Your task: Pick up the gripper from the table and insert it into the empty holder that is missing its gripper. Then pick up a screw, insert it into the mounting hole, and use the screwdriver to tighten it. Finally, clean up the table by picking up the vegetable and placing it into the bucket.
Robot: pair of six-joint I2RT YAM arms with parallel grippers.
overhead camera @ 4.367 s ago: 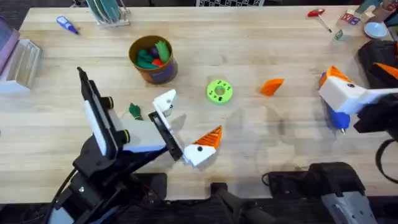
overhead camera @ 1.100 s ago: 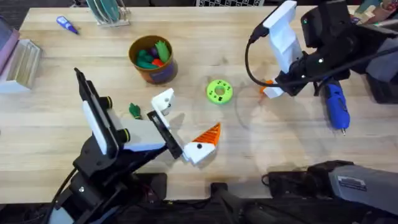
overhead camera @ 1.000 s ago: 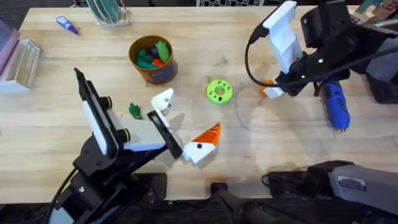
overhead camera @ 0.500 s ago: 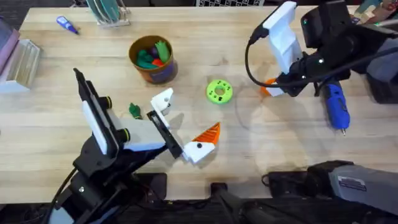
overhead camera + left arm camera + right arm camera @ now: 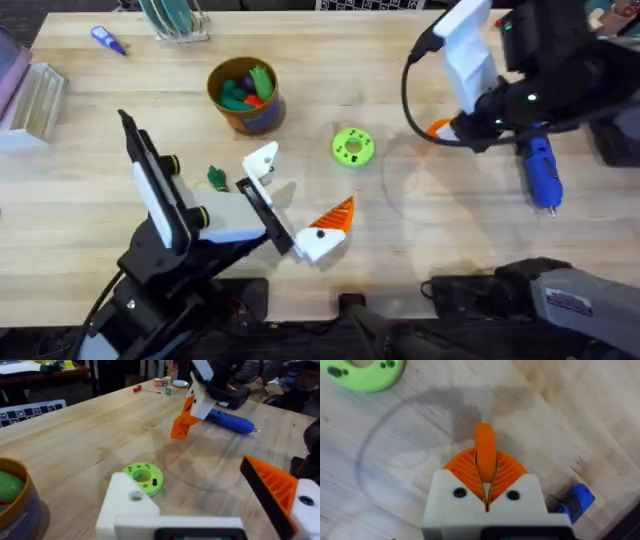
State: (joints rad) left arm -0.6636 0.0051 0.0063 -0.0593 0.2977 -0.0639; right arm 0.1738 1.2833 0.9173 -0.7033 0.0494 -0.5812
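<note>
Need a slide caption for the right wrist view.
Right gripper shut on the orange gripper, above the table.

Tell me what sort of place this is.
Probably a robotics lab workbench: a wooden table with a blue powered screwdriver, a green disc with holes and a bucket of toy vegetables; cluttered benches stand behind.
</note>
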